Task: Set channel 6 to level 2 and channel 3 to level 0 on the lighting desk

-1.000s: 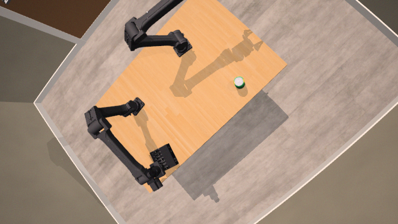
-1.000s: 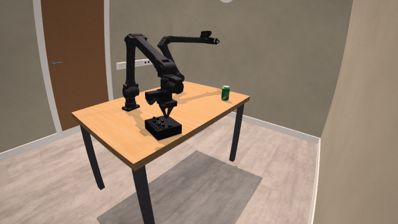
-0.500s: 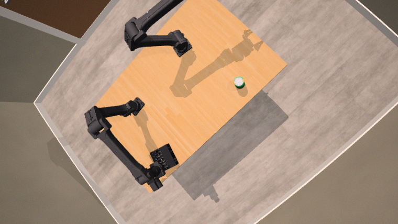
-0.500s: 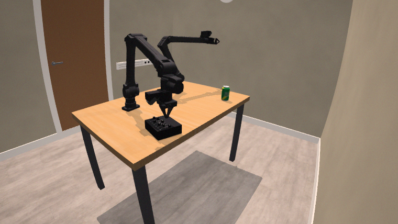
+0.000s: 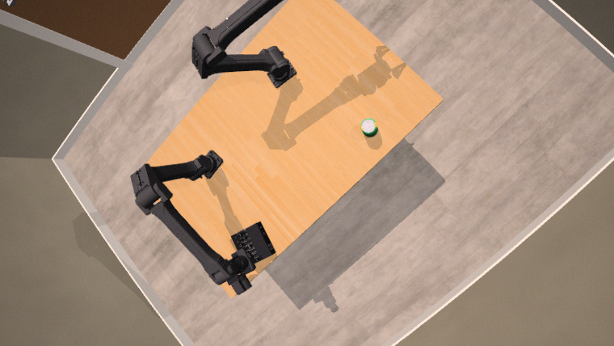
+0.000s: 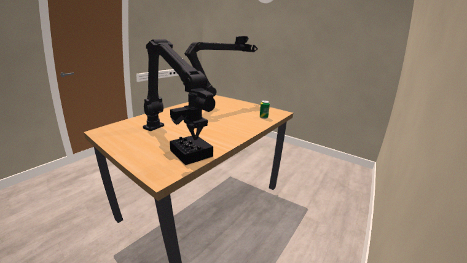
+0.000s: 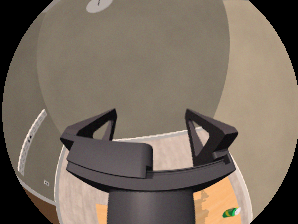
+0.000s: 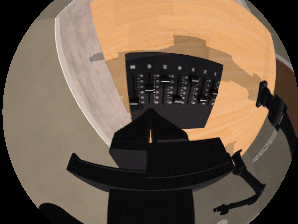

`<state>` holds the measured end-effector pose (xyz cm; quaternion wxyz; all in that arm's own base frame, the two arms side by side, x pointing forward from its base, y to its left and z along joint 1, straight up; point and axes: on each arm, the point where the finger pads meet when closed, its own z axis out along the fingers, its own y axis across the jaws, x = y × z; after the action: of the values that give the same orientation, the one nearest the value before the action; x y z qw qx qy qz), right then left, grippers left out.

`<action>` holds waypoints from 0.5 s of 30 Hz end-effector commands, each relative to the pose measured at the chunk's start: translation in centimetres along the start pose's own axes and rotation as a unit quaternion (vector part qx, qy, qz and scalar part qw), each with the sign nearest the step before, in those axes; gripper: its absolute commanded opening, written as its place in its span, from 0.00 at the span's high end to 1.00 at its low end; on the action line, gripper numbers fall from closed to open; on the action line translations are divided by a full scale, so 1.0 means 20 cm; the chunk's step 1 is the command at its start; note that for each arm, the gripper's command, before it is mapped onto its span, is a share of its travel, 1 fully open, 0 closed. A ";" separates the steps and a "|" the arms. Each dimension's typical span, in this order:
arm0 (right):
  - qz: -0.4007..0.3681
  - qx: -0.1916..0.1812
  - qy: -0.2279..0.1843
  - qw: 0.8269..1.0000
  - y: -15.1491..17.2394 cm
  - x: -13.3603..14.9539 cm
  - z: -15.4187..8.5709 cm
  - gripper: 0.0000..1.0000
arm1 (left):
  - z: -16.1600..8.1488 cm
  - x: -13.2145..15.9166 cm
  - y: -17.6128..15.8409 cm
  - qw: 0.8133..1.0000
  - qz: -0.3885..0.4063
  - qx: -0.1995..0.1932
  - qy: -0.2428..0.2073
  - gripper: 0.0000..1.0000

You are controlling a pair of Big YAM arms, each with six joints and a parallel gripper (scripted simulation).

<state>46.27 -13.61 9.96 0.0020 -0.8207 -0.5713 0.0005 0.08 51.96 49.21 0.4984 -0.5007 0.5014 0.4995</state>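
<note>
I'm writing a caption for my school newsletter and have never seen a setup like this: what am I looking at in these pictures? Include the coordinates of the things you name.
These are two black robot arms bolted to one wooden table (image 5: 258, 128) (image 6: 228, 130). One picture looks down from above, one from across the room, and the other two come from cameras on the arms' wrists.

On the table stand a green drink can (image 5: 368, 127) (image 6: 264, 109) (image 7: 231, 213) and a black lighting desk (image 5: 262, 241) (image 6: 200, 156) (image 8: 175, 117), a box with small sliders.

Neither arm holds anything. The left gripper (image 6: 254, 48) (image 7: 151, 112) is open, up in the air. The right gripper (image 6: 195, 138) (image 8: 150, 112) is shut, its tips close to the desk.
</note>
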 end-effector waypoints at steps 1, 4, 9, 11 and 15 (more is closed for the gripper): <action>0.011 -0.026 0.000 1.000 0.10 -0.01 -0.07 1.00 | -0.02 -0.06 0.01 1.000 -0.004 -0.001 -0.019 0.00; 0.011 -0.012 -0.001 1.000 0.05 -0.02 0.00 1.00 | -0.02 -0.06 0.01 1.000 -0.004 -0.001 -0.019 0.00; 0.011 -0.010 -0.001 1.000 0.04 -0.02 0.02 1.00 | -0.02 -0.06 0.01 1.000 -0.004 -0.001 -0.019 0.00; 0.011 -0.016 -0.001 1.000 0.05 -0.02 -0.01 1.00 | -0.02 -0.06 0.01 1.000 -0.004 -0.001 -0.019 0.00; 0.011 -0.007 -0.001 1.000 0.03 -0.02 0.06 1.00 | -0.02 -0.06 0.01 1.000 -0.004 -0.001 -0.019 0.00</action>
<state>46.50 -13.68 9.18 -0.0012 -0.8208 -0.5712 -0.0021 0.08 51.96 49.21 0.4984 -0.5007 0.5014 0.4995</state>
